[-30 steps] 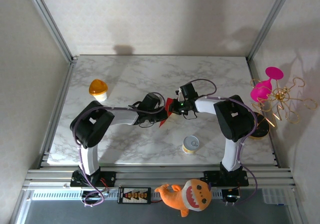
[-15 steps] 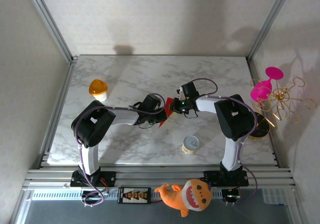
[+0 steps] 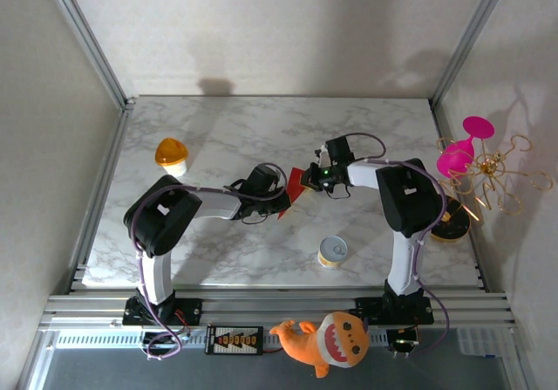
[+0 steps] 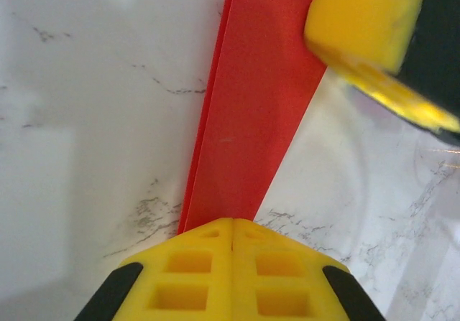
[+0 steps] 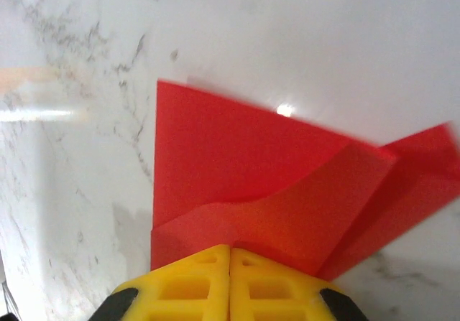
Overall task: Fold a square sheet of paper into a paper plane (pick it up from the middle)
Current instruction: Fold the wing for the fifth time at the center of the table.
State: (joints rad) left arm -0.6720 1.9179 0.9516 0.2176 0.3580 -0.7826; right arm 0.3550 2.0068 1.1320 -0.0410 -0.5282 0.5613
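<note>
Top external: paper point(image 3: 295, 183) near the middle of the worktop point(image 3: 218, 137), between my two arms.
Left fingers point(image 4: 190, 274): pinched shut on the paper's narrow folded end.
Right fingers point(image 5: 190, 281): shut, sliding over the paper toward the opposite edge, with one flap lifted over the lower layer.
Why: I judge the left pinch steadies the sheet while the right fingers press a crease.
Surface: glossy white marble, glare spots.
Room: plain grey walls, aluminium frame.

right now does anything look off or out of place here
Nothing spilled or damaged. The shark plush lies off the table on the front rail. The red paper, pinched by left gripper as right gripper slides over it, has folds splaying unevenly.
</note>
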